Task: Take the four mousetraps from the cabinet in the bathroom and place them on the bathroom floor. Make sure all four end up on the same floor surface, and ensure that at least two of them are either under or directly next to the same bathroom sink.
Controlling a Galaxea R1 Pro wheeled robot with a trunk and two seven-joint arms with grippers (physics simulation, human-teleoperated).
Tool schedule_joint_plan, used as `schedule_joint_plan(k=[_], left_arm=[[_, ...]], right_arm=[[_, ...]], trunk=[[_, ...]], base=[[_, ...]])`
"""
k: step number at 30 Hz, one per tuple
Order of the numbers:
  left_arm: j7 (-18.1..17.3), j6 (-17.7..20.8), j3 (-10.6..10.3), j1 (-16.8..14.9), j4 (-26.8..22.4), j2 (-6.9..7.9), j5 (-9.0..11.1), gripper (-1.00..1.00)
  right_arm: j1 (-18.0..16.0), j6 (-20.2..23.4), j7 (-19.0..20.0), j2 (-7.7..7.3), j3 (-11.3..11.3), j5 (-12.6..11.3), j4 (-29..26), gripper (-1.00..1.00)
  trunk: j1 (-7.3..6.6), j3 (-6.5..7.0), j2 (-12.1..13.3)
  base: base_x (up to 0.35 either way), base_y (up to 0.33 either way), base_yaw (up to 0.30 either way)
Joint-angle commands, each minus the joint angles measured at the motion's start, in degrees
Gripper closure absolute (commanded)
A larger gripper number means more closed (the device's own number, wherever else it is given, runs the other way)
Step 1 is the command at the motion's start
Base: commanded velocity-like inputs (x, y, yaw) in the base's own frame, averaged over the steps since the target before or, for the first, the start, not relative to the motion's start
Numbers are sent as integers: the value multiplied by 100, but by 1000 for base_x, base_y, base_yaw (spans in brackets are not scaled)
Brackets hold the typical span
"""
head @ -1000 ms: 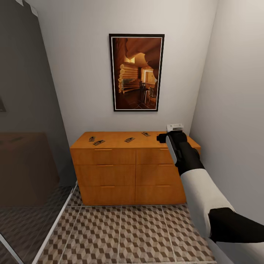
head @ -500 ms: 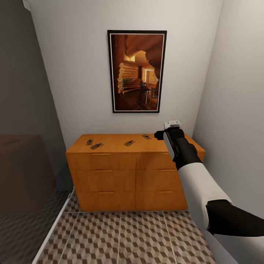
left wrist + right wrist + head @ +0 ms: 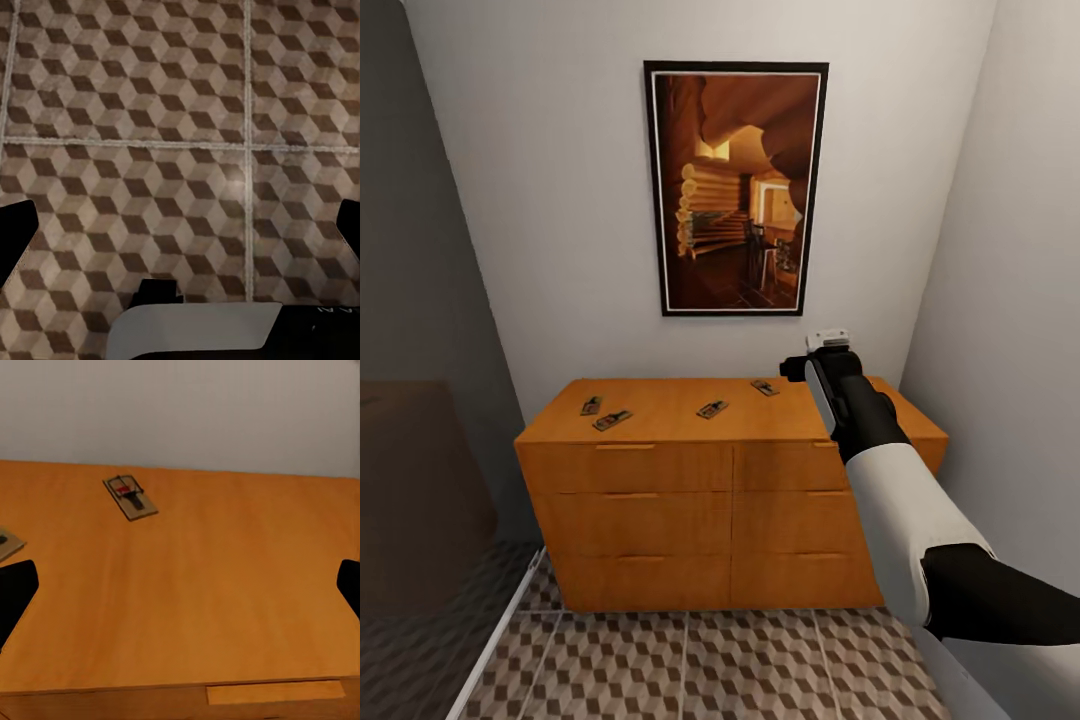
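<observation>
Head view showed the floor (image 3: 690,665) below the cabinet (image 3: 690,500) against the wall, a framed picture (image 3: 735,190) above it. Four mousetraps (image 3: 711,409) lay flat on the cabinet top (the two at the left end close together) — the right gripper (image 3: 827,345) hovered over its right end, fingers spread. Left gripper (image 3: 180,225) — spread too — hung above floor tiles.

Home bathroom corner: cube-patterned tile floor (image 3: 690,665), orange-brown wooden cabinet (image 3: 730,500) against plain white wall, framed log-cabin interior picture (image 3: 735,190) hanging above.
</observation>
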Motion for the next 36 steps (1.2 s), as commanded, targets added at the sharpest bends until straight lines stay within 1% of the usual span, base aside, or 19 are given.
schedule_joint_plan(k=[1, 15, 19, 22, 30, 36], left_arm=[[7, -8, 6, 3, -8, -1, 12, -100], [7, -8, 7, 4, -8, 0, 12, -100], [7, -11, 2, 7, -8, 2, 9, -100], [7, -14, 0, 5, -8, 2, 10, -100], [7, -16, -2, 5, -8, 3, 11, -100], [7, -17, -2, 3, -8, 1, 12, -100]], right_arm=[[-4, 35, 19, 0, 7, 49, -4, -100], [-4, 32, 314, -5, 12, 41, 27, -100], [-4, -2, 406, -10, 10, 41, 138, -100], [-4, -105, 462, -12, 10, 40, 252, -100], [-4, -536, 565, -19, 9, 40, 823, -100], [-4, -715, 584, -21, 9, 41, 1058, -100]], trunk=[[4, -5, -3], [4, -5, -3], [4, -5, -3], [4, -5, -3], [4, -5, -3], [4, -5, -3]], base=[[343, 0, 0], [343, 0, 0], [322, 0, 0], [253, 0, 0], [76, 0, 0], [14, 0, 0]])
